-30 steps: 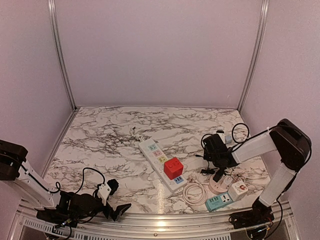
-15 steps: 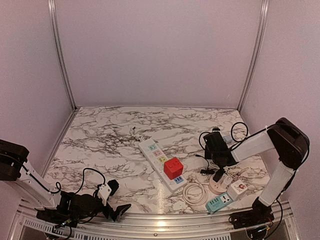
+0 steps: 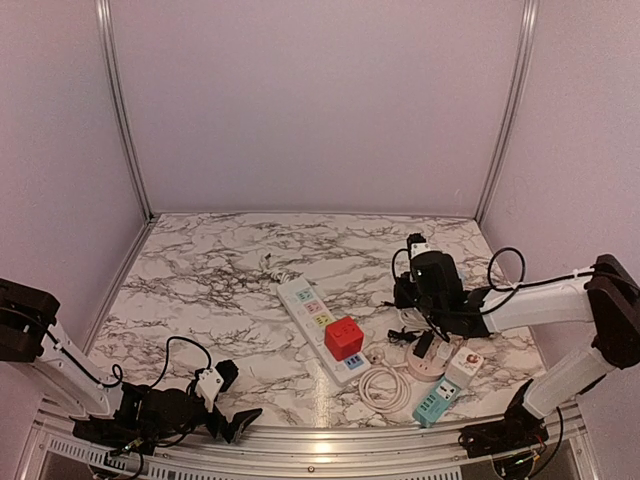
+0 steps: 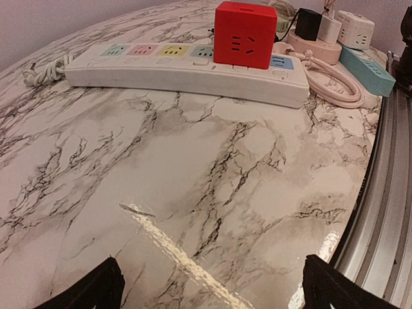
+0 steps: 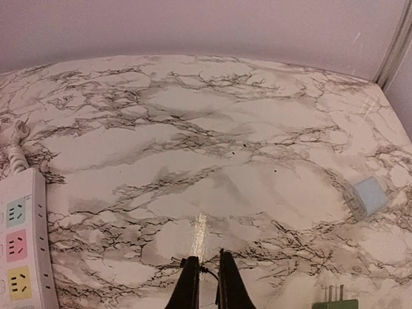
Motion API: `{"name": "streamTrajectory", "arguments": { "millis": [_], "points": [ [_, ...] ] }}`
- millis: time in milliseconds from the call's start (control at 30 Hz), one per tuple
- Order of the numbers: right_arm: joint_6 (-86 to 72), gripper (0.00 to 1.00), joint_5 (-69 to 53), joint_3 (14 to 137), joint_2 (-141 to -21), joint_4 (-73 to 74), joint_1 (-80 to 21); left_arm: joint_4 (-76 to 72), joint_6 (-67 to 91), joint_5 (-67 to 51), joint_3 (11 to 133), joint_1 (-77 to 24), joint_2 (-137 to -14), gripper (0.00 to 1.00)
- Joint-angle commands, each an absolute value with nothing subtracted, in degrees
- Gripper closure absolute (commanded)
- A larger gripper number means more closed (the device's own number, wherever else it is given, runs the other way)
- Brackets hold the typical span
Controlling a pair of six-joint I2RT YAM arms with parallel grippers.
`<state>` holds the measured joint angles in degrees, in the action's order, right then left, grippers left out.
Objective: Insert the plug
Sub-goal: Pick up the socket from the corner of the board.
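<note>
The right end effector (image 5: pixel 206 261) has its fingers pressed together raised over the counter (image 3: pixel 220 270), with only a sliver of gap between the tips. A thin dark strand (image 5: pixel 207 273) crosses right at the tips, and it is too fine to tell whether it is pinched or just lies behind them. Nothing bulkier sits between the fingers. The left end effector (image 3: pixel 231 398) lies low at the near left edge, spread wide and holding nothing. In its own wrist view only the two dark fingertips show, cut off by the bottom corners. The plug (image 4: pixel 308 24) is black and stands upright on a round pink base (image 4: pixel 315 46), with a white adapter (image 4: pixel 331 29) just beside it. Both are near the end of the white strip (image 4: pixel 187 67) that carries a red cube (image 4: pixel 244 33). A coiled white cord (image 4: pixel 331 80) lies between the strip and a teal strip (image 4: pixel 367 64). From overhead the right wrist covers its own fingertips, so any contact with the plug cannot be judged there. A green piece with prongs (image 5: pixel 335 301) is cut off by the bottom edge of the right wrist view.
</note>
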<state>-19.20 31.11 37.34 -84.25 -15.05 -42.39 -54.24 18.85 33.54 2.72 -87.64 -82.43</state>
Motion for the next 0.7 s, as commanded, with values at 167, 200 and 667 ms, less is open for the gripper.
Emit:
{"name": "streamTrajectory", "arguments": {
  "millis": [167, 200, 667],
  "points": [
    [-17.0, 1.00, 27.7, 34.6, -71.3, -21.0, -43.6, -56.4, 18.3, 34.5, 2.9, -88.0, -83.4, 0.01],
    [-17.0, 1.00, 28.8, 34.4, -70.1, -21.2, -43.8, -56.4, 18.3, 34.7, 3.0, -88.1, -83.7, 0.01],
    [-14.6, 1.00, 38.7, 39.1, -62.8, -22.4, -46.1, -58.1, 18.1, 33.7, 4.4, -88.1, -87.4, 0.01]
  ]
}}
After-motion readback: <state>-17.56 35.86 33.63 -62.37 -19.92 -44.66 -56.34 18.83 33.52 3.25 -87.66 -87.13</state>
